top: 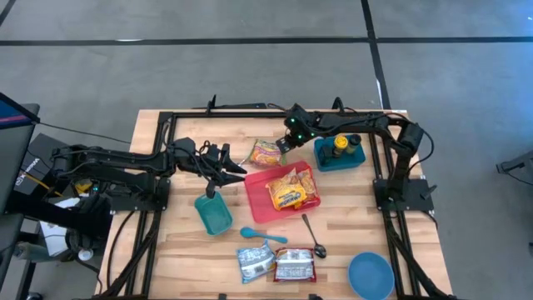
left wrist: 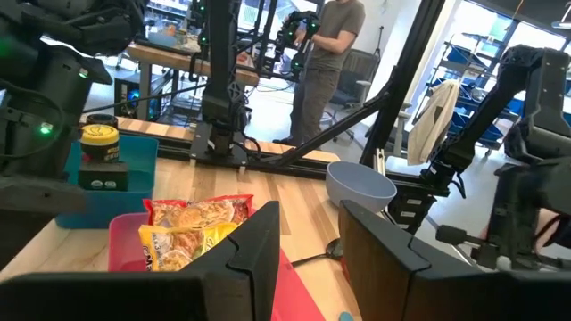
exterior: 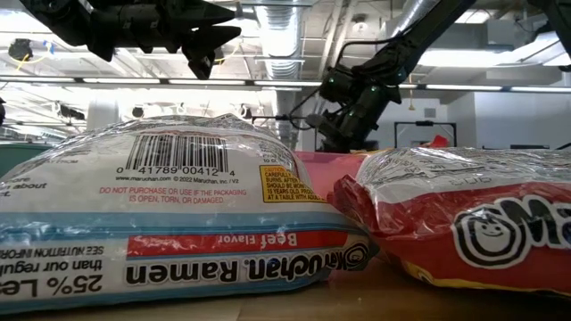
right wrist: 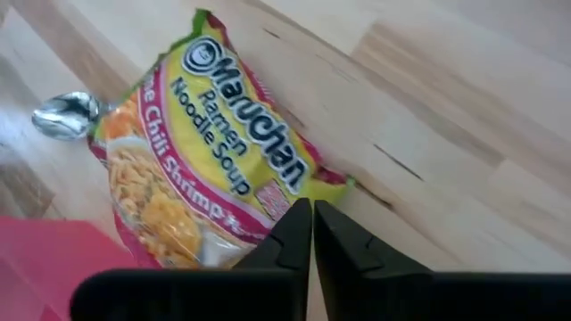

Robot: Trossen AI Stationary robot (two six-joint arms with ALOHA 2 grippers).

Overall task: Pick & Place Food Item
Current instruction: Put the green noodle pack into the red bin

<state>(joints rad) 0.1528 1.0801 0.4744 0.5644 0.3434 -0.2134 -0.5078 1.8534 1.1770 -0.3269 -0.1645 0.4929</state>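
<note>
At the ramen packet

Ramen packet (right wrist: 207, 160) flat on the wood, just beside the red tray (top: 256, 196); right gripper (right wrist: 311, 227) pinched fully together at its edge, apparently empty. Needs reopening, re-seating, lifting. Left gripper (left wrist: 308, 245) parted, empty, at the red tray's left edge.

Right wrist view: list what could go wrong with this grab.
1. The right end effector is shut, empty, at the edge of the Maruchan ramen packet; once gripped, the slick wrapper may slip out on lifting.
2. A spoon lies against the packet's far corner and could get dragged.
3. The red tray already holds a packet, so dropping this one in may stack or overhang.
</note>
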